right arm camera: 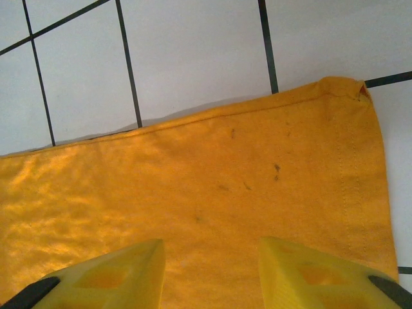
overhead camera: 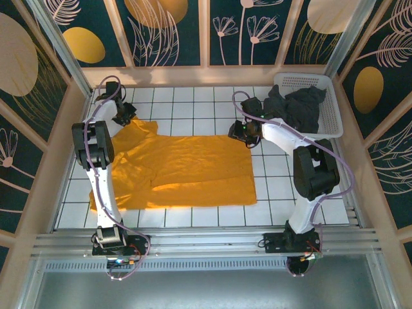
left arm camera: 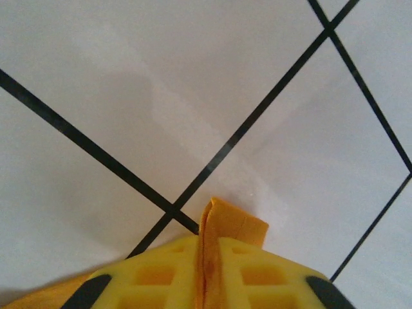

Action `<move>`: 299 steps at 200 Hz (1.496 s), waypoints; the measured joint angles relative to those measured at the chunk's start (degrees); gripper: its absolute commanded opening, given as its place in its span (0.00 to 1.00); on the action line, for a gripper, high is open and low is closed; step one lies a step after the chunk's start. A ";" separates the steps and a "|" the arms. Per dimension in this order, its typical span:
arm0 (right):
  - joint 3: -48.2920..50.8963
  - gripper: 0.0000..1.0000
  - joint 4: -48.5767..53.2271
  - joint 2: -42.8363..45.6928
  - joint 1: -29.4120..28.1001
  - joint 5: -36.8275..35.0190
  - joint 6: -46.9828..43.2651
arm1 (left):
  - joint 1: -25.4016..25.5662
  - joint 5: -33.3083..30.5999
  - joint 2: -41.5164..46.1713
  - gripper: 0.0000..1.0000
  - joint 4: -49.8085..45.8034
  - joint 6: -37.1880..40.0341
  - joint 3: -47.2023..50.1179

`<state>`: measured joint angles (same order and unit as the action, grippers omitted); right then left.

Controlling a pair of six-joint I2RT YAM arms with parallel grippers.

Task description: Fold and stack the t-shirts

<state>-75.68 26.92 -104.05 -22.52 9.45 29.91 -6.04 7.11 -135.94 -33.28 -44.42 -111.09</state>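
Across the middle of the tiled table (overhead camera: 290, 206), the orange t-shirt (overhead camera: 180, 170) lies flat, long axis left to right, its near-left part hidden under the left arm (overhead camera: 103, 180). Now the left gripper (overhead camera: 124, 116) pinches its far-left edge; the right gripper (overhead camera: 238, 132) hovers, fingers apart, over the far-right corner. Beyond, the grey t-shirt (overhead camera: 299, 109) slumps in the far-right basket (overhead camera: 302, 78).

Frame centre: orange-yellow t-shirt (overhead camera: 180, 170) is showing plain; upper right: charcoal t-shirt (overhead camera: 299, 109) is showing dark in white lattice basket (overhead camera: 331, 109); table (overhead camera: 193, 103) is showing white tiles, black gridlines.
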 measured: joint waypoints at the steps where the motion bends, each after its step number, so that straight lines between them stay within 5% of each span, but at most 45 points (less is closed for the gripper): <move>1: 0.00 0.43 0.00 0.00 0.00 0.02 0.00 | 0.00 0.00 0.00 0.13 0.00 0.04 -0.04; 32: 0.00 0.43 -0.22 -0.02 0.00 -0.13 0.00 | -0.02 0.00 0.00 0.00 0.02 0.02 -1.27; 180: -9.73 0.44 3.63 -12.52 1.70 -17.00 5.01 | 0.85 1.31 12.41 0.00 1.81 -0.83 10.86; 299: -11.69 0.30 2.89 -17.55 2.08 -18.60 0.35 | 1.11 2.99 14.40 0.00 2.12 -0.81 13.29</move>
<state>-87.37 29.80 -121.60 -20.45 -9.15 30.26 -4.93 10.11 -121.54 -31.16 -45.23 -97.80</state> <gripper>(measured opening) 0.305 0.045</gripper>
